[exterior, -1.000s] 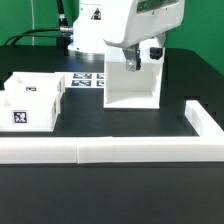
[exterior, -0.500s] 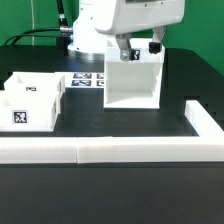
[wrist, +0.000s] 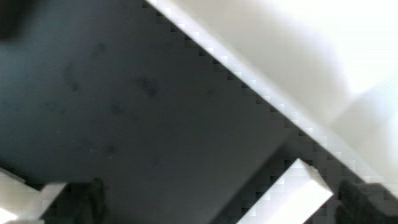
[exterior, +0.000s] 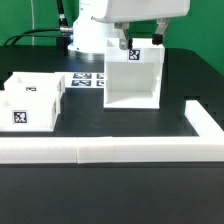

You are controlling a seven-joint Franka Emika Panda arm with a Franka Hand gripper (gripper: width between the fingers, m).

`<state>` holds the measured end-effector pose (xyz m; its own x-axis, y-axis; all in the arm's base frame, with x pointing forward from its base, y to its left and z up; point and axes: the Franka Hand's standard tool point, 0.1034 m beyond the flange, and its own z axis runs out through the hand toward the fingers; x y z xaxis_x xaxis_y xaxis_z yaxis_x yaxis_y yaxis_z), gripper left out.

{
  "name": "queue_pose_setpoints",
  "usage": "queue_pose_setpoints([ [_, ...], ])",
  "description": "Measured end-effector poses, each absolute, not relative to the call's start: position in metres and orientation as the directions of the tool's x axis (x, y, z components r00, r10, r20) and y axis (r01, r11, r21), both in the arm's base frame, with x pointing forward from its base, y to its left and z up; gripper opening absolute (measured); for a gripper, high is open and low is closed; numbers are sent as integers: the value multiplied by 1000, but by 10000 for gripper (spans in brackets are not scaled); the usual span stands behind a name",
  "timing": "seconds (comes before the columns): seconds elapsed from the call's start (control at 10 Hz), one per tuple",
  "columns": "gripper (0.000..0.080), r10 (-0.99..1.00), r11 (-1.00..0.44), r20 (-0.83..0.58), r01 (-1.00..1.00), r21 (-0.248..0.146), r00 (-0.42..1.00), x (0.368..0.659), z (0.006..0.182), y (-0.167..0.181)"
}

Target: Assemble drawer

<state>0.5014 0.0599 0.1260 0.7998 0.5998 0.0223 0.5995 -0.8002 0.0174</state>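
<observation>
The big white boxy casing stands upright on the black table at mid-back, its open side facing the front. Two small white trays with square tags sit one behind the other at the exterior view's left. My gripper hangs just above the casing's top edge, jaws apart and holding nothing. In the wrist view the two dark fingers stand wide apart around my gripper's centre. A white edge of the casing shows between them, and more of the casing lies beyond over the dark table.
A long low white wall strip runs along the front and turns back at the exterior view's right. The marker board lies flat behind the trays, left of the casing. The robot base stands at the back.
My gripper has risen from the casing's upper part to just above its top edge. The casing and trays have not moved.
</observation>
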Motion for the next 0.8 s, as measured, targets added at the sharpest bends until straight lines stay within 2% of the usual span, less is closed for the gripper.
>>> queue_pose_setpoints([
  [0.2, 650, 509, -861, 55, 508, 24, 859, 497, 130, 55],
  [0.4, 650, 355, -935, 65, 354, 24, 933, 473, 133, 67],
  [0.6, 650, 221, -975, 47, 221, 9, 974, 460, 128, 79],
  [0.7, 650, 134, -991, 44, 135, -15, 990, 456, 125, 86],
  [0.8, 650, 126, -992, 42, 127, -22, 991, 453, 122, 90],
])
